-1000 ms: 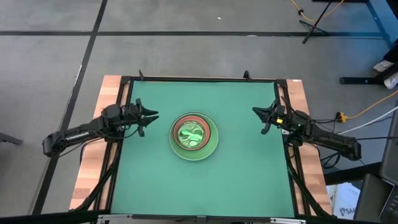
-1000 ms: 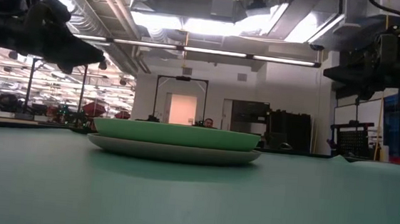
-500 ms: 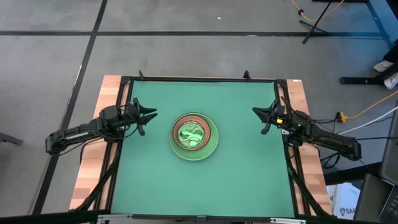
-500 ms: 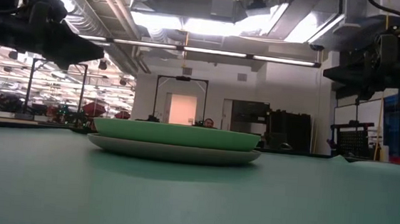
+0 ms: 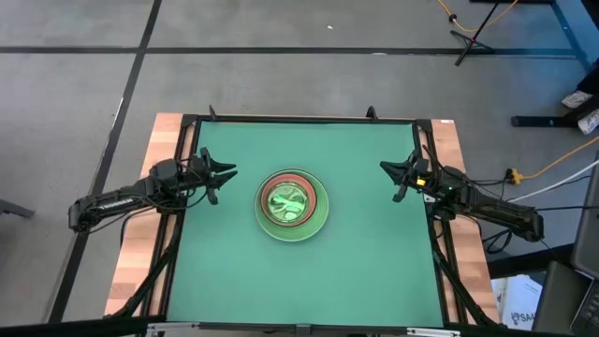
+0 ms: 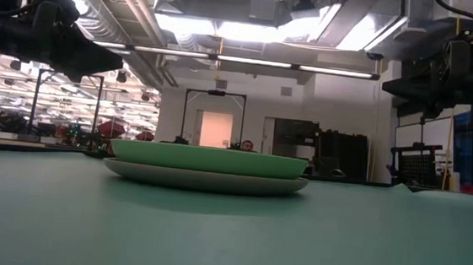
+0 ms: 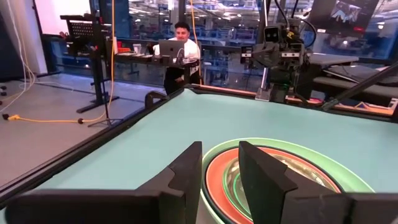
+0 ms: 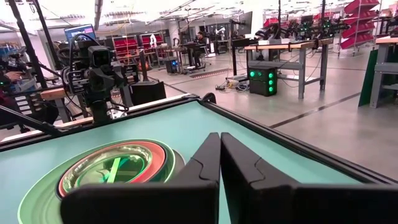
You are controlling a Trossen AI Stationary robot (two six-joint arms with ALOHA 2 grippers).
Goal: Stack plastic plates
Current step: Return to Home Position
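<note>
The plastic plates sit in one stack at the middle of the green mat. A large grey plate rests on the mat with the light green one on it. Nested inside are a salmon rim and translucent small plates, a green one uppermost. My left gripper hovers left of the stack, open by a narrow gap and pointing at it. My right gripper hovers right of the stack, shut. Both hang above mat level in the low view.
The green mat lies inside a dark frame with wooden table edges on both sides. Free mat surrounds the stack. Beyond the table, a person sits at a laptop. Workshop benches and stands fill the room behind.
My left gripper has kept almost still. The stack and my right gripper have kept still.
</note>
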